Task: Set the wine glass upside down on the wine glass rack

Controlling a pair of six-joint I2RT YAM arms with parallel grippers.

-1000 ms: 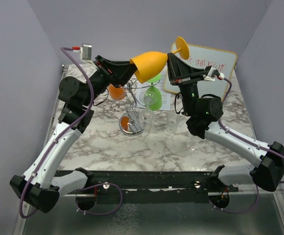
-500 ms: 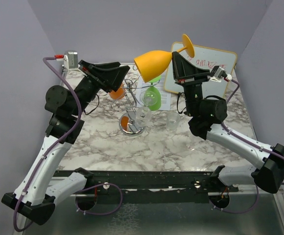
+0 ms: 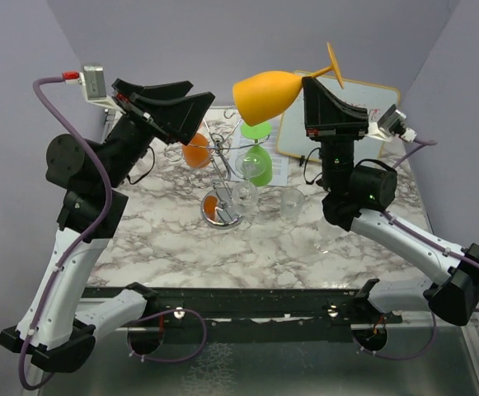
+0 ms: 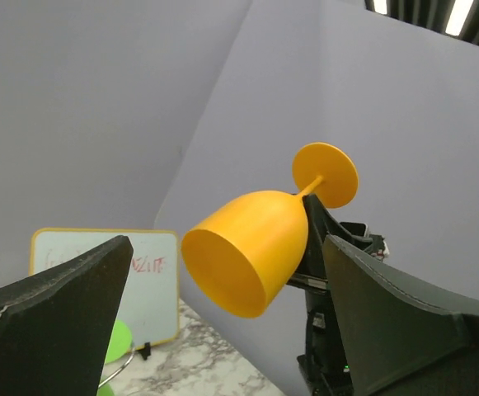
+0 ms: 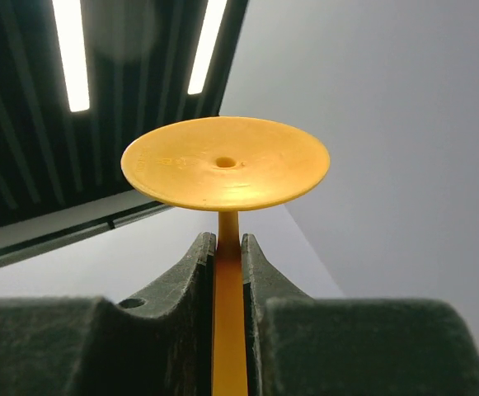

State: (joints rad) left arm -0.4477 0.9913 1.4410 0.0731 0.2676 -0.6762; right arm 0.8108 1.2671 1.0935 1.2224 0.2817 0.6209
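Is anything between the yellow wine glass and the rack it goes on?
No arm blocks it: the left pincer stands open, off to the side. But a green glass already hangs on the rack, on the side nearest the yellow wine glass.

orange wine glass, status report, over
Right gripper shut on stem of orange plastic wine glass, held aloft, roughly sideways, not yet on chrome wire rack. Left gripper open, clear of it. Rack already carries green glass.

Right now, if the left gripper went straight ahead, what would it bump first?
Probably the orange wine glass, its open bowl facing it, held by the right gripper; depth is unclear.
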